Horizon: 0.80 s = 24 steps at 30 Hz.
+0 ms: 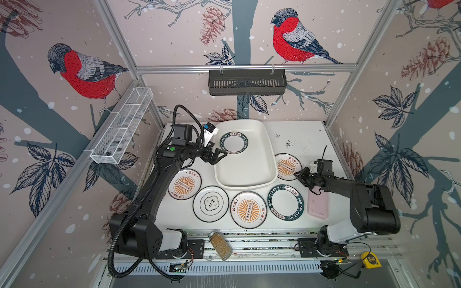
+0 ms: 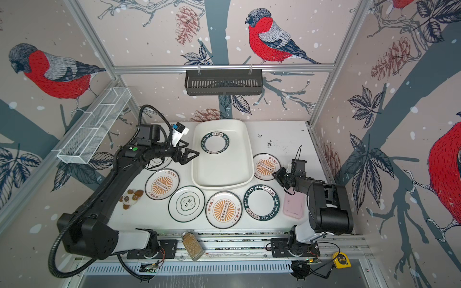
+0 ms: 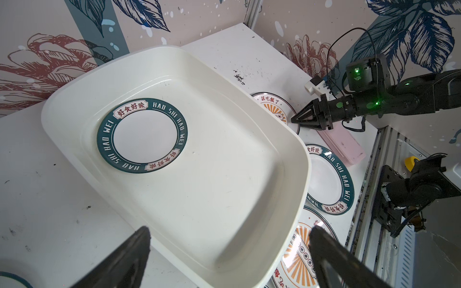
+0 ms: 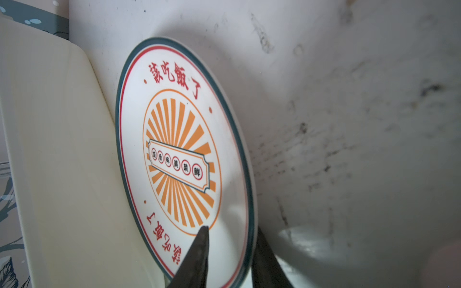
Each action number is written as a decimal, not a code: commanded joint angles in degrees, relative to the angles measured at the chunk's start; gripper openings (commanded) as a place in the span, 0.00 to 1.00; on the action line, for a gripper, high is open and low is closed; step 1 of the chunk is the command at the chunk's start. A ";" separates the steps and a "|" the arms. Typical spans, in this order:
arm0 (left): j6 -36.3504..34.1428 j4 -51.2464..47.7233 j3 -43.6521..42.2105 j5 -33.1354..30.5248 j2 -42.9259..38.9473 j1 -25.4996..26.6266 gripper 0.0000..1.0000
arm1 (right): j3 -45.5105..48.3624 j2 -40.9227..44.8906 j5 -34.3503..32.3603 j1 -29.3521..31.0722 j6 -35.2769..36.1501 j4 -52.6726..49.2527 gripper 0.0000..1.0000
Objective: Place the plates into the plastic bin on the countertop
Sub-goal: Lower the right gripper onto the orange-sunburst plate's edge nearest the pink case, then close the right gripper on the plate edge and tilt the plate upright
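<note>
Plate (image 4: 179, 149) with sunburst lies on the countertop (image 1: 306, 139), close against the bin (image 1: 244, 172). Right gripper (image 1: 298, 175) straddles its rim, jaws narrow; whether they pinch yet I cannot tell. Best to clamp firmly, then lift clear of the bin wall. Left gripper (image 1: 219, 157) hangs spread beside the bin. Plate's underside is hidden.

Non-task items: black slotted rack (image 1: 247, 82) hangs on the back rail (image 1: 174, 69). White wire-mesh basket (image 1: 122, 129) sits on the left frame rail (image 1: 53, 203). Flat pink case (image 1: 318, 205) lies front right. Spice jar (image 1: 220, 245) lies on its side across the front rails (image 1: 264, 245), with a yellow tape measure (image 1: 371, 259) at their right end. Brown-and-white soft toy (image 2: 129, 198) is front left, visible in a top view.
</note>
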State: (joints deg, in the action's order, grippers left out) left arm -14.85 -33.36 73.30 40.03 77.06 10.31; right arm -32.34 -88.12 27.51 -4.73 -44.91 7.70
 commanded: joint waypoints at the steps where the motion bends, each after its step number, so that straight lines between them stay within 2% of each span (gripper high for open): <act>1: -0.01 1.20 -0.16 0.42 -0.20 -0.02 0.98 | -0.44 -1.16 -1.18 -0.18 -1.05 1.90 0.31; 10: 0.00 1.28 -0.16 0.22 0.13 -0.02 0.98 | -2.09 -5.30 1.51 -2.60 -3.15 6.11 0.30; 18: 0.14 1.37 -0.13 -0.13 0.59 -0.02 0.98 | -6.35 -10.27 4.47 -4.01 -2.20 6.21 0.29; 24: 0.17 1.46 -0.17 -0.22 0.90 -0.02 0.98 | -7.39 -12.31 4.92 -4.83 -1.35 6.00 0.25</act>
State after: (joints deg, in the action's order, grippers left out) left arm -14.74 -33.17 73.25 39.55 77.78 10.31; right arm -39.57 -99.66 33.17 -9.30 -47.55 15.53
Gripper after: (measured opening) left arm 0.982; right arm 0.246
